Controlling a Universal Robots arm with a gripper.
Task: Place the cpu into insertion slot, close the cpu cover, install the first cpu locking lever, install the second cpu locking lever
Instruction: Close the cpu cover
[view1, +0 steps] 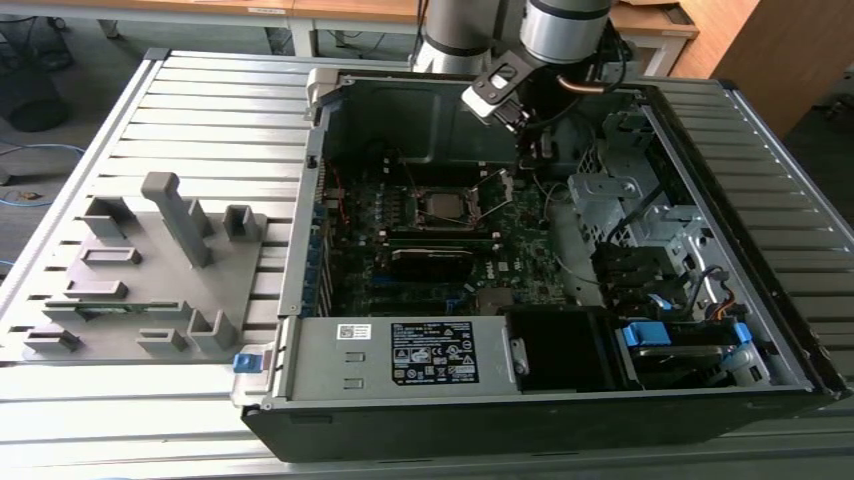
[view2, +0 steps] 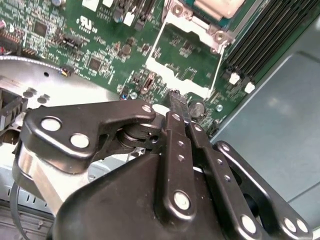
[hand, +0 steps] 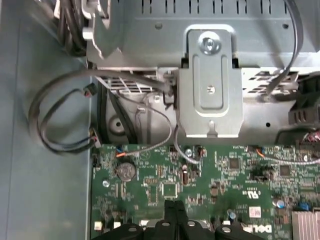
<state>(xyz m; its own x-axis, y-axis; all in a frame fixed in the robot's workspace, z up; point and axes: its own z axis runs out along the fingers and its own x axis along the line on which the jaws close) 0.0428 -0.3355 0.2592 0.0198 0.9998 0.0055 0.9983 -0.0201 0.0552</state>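
Gripper (view2: 176, 100), fingers pinched together, sits at the free edge of the open cover (view2: 162, 69), so I'd tip it slowly, squarely down over the cpu (view2: 220, 7).

Reaches steeply down with the arm (view1: 567, 30), wrist tilted; points the gripper (view2: 176, 98) downward in the second wrist view, jaws pressed together, black linkages folded inward.

The worktop (view1: 200, 110) is a pale metal surface of long parallel ribbed slats. Two things lie directly on it. One is an open computer case (view1: 534, 425), lying on its side with its inside facing up. The other is a grey moulded fixture (view1: 134, 300) with upright posts and blocks, just beside the case on the exterior view's left.
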